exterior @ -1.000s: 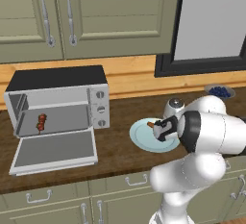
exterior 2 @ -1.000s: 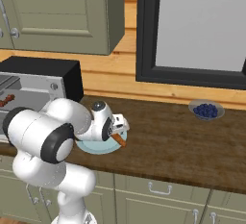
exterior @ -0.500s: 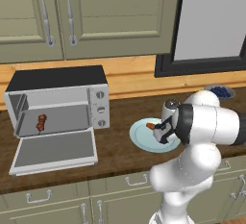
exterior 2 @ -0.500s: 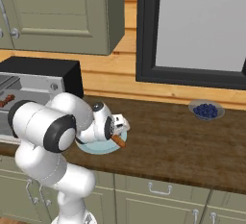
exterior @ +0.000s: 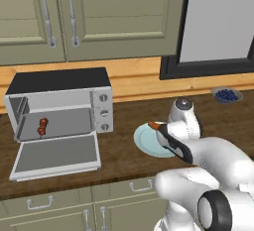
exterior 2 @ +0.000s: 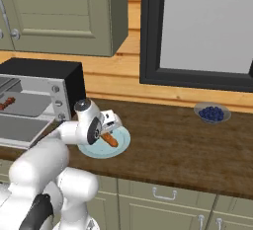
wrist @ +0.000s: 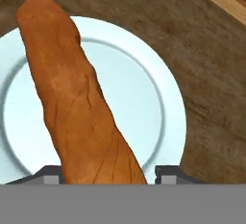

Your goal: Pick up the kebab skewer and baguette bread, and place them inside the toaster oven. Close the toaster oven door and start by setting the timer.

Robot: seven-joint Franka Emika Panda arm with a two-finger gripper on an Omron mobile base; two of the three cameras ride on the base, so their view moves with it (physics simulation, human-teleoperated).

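Note:
The orange-brown baguette bread (wrist: 81, 103) lies lengthwise over the pale blue plate (wrist: 163, 103). Its near end sits between my fingertips (wrist: 168, 177), and my gripper (wrist: 103, 177) is shut on it. From the base views, the gripper (exterior 2: 106, 134) is low over the plate (exterior 2: 121, 147) with the baguette (exterior 2: 110, 140) sticking out; one end (exterior: 154, 125) shows past the hand. The toaster oven (exterior: 59, 84) stands to the left. Its door (exterior: 54, 155) is folded down flat, and the kebab skewer (exterior: 42, 126) lies inside on the rack.
A small bowl of blueberries (exterior: 226, 94) sits at the far right of the wooden counter below the window frame. Cabinet doors hang above the oven. My own white arm bulks large in front of the plate (exterior: 146, 141).
My jaws are still closed on the baguette. The arm's elbow has swung and the hand moved left over the plate. The oven and skewer stay put.

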